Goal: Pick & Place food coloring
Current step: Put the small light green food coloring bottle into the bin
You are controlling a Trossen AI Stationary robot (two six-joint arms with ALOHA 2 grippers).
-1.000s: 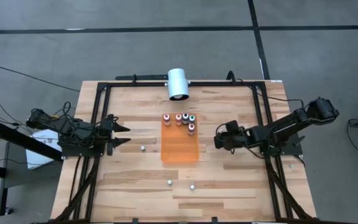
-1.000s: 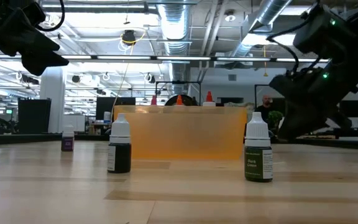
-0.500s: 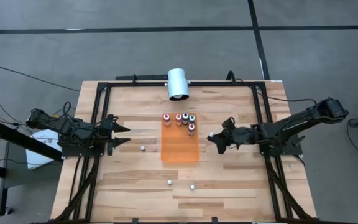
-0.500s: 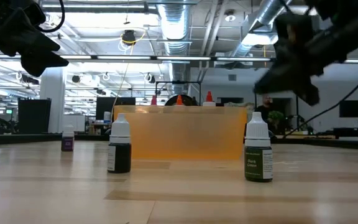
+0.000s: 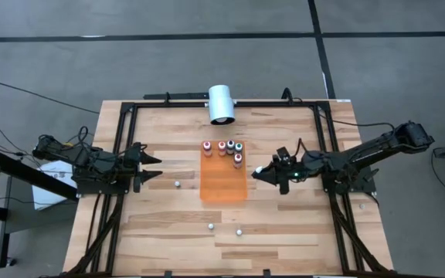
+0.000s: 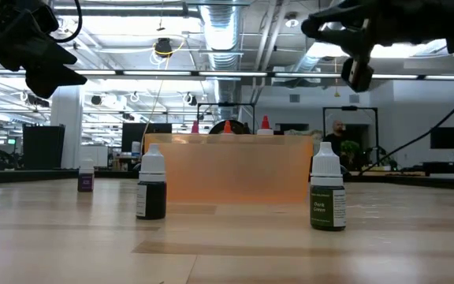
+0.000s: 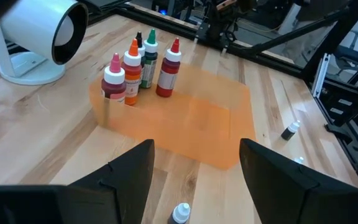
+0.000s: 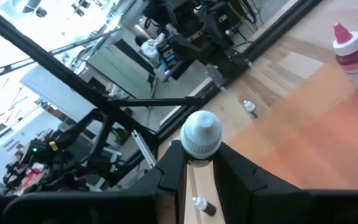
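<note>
my right gripper [image 5: 255,174] hangs just off the orange mat's [image 5: 222,185] edge, pinching a white-capped bottle [image 8: 201,135], with five bottles [image 7: 138,62] already upright at the mat's far end. i'd ease over to a free spot beside them, lower until it stands, then release. my left gripper [image 5: 154,167] waits spread at the table's left; the near bottle's [image 6: 327,197] label seems to read "green"

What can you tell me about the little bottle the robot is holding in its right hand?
The little bottle shows only its round, ribbed white cap, plastic by its look; the body is hidden. It is tipped well over between the two dark fingers of the right hand, which is shut on it, lifted beside the orange mat.
</note>
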